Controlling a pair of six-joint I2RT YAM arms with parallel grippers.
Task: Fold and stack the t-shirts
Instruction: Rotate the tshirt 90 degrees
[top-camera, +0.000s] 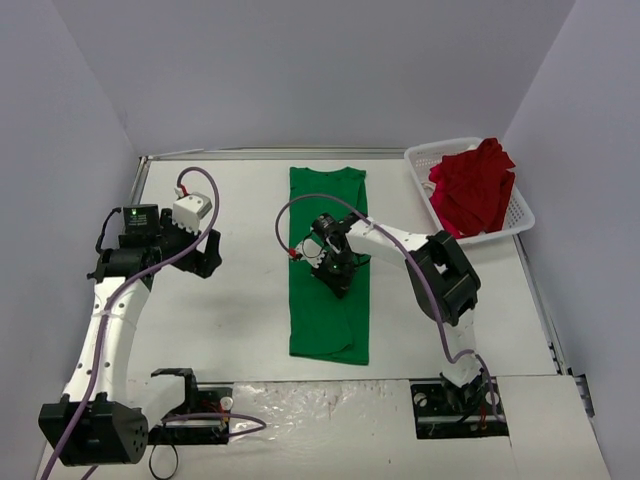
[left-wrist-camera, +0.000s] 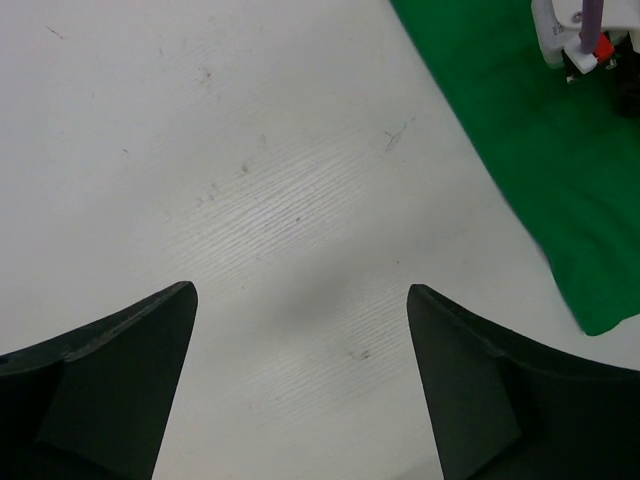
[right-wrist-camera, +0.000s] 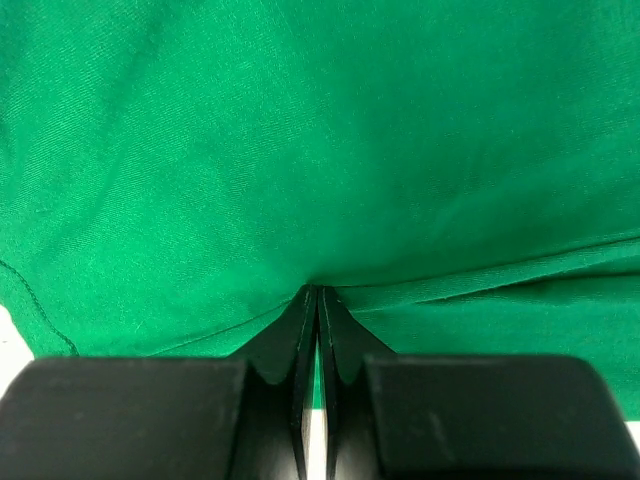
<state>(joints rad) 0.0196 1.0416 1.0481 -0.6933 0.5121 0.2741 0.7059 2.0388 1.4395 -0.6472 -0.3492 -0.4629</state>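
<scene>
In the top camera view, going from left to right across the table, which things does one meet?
left gripper → green t-shirt → white basket holding the red t-shirt

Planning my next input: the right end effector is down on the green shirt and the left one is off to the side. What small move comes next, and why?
Probably open the right end effector on the green t-shirt. The left one hangs open over bare table, holding nothing. The right end effector is shut at the shirt's middle, where creases gather, and the long strip is not yet folded crosswise.
</scene>
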